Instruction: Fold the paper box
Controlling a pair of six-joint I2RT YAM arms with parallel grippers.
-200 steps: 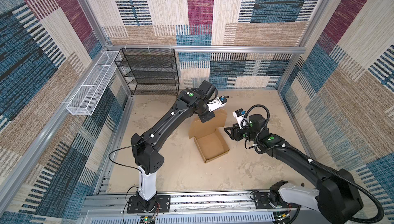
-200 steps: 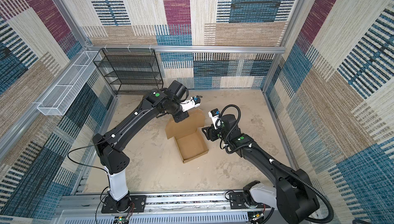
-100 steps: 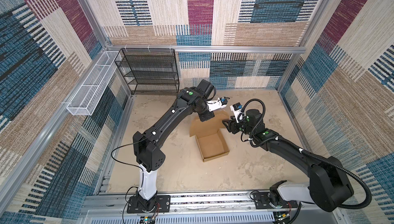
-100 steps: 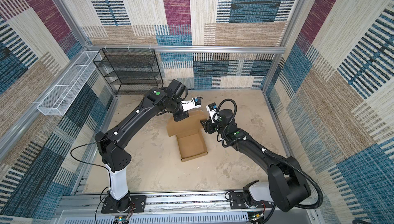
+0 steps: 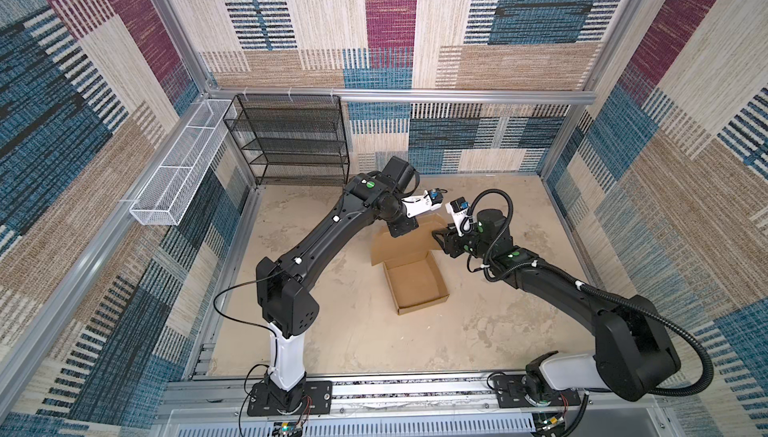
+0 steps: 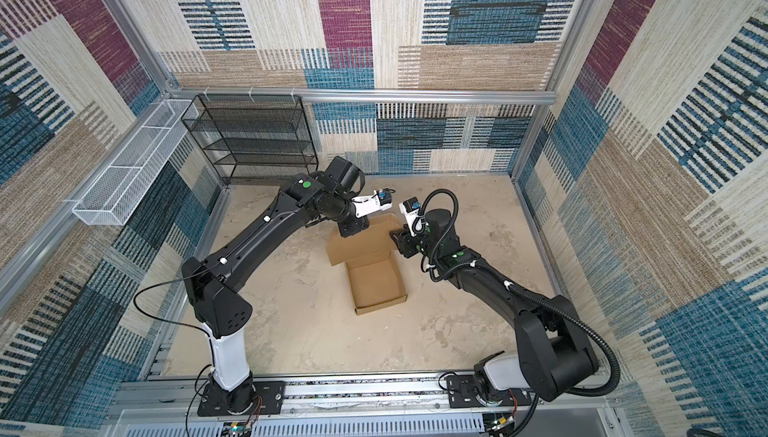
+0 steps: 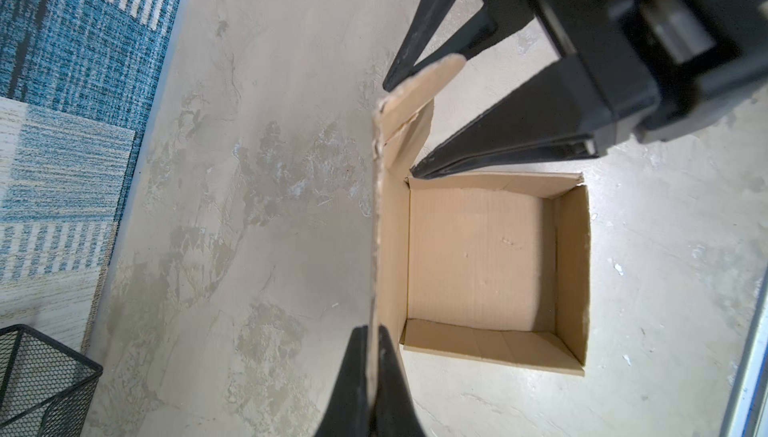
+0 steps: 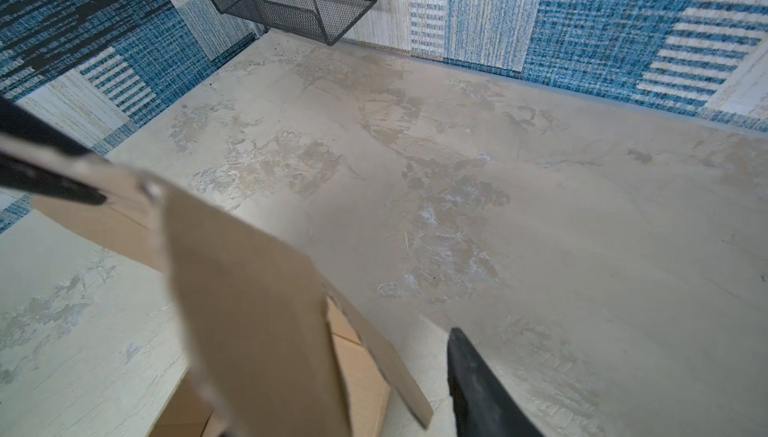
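Changes vs. one second earlier:
- Right arm (image 5: 540, 277) is folded in closer, towards the back of the tabletop (image 5: 353, 331). Its right gripper (image 5: 441, 239) now sits at the right-hand end of the raised lid (image 5: 405, 243); before, it hung off to the side of the box, apart from it.
- Left arm (image 5: 324, 239): pose roughly the same.
- Paper box (image 5: 415, 285): same spot in mid-table, tray formed and open upward, lid standing up along its far edge.
- Left gripper (image 7: 376, 372): same place, both fingers (image 7: 353, 376) pinched tight on the lid's top edge.
- Right gripper in the left wrist view (image 7: 402, 127): fingers (image 7: 498, 139) stand apart, astride the lid's side flap (image 7: 419, 81). One tip is right against the flap, the other down at the tray corner. No clamp seen. The right wrist view shows the flap (image 8: 249, 310) up close and only one finger (image 8: 478, 393).

Count, both top views:
- arms: 2
- black mesh rack (image 6: 253, 139): 1, back left corner
- white wire basket (image 6: 129, 173): 1, on the left wall rail
- paper box (image 6: 376, 285): 1
- grippers: 2
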